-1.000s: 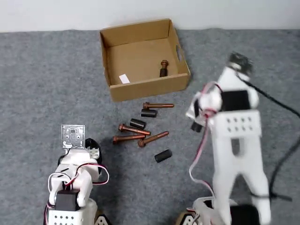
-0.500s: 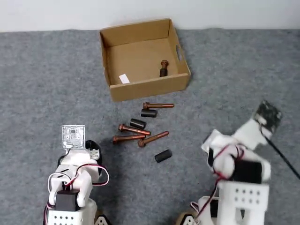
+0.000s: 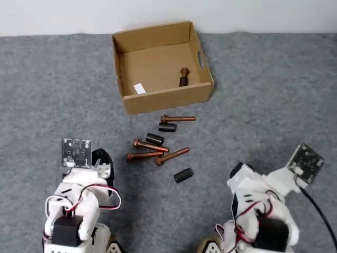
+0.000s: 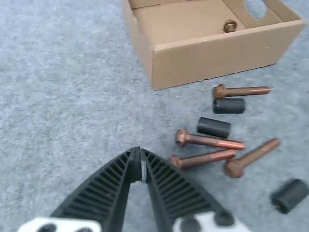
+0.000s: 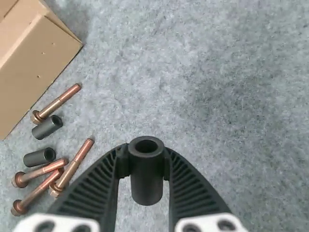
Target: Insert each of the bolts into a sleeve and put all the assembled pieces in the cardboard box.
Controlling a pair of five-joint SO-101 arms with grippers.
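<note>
**Right hand grips a sleeve; left hand closed and empty**

The cardboard box point(image 3: 168, 99) stands open on the grey tabletop point(image 3: 52, 79). Inside the box, close to its right wall, lies one assembled piece point(image 3: 184, 77), a copper bolt seated in a dark sleeve.

The loose parts lie on the tabletop in front of the box. The first bolt point(image 3: 178, 119) lies nearest, roughly parallel to the box's front wall. The first sleeve point(image 3: 167, 127) is just beside it, on the side away from the box. The second sleeve point(image 3: 154, 139) lies a little farther out. Next to it, the second bolt point(image 3: 150, 145), third bolt point(image 3: 144, 155) and fourth bolt point(image 3: 171, 155) are bunched close together. The third sleeve point(image 3: 182, 175) lies by itself, farthest from the box.

The right hand point(image 5: 146, 157) is well away from the box, in front of it and off to the right. It is clamped on the held sleeve point(image 5: 146, 181), a black tube whose open bore faces the wrist camera.

The left hand point(image 4: 140, 163) is in front of the box and off to the left, beside the bunched bolts. Its fingers are pressed together with nothing between them.
</note>
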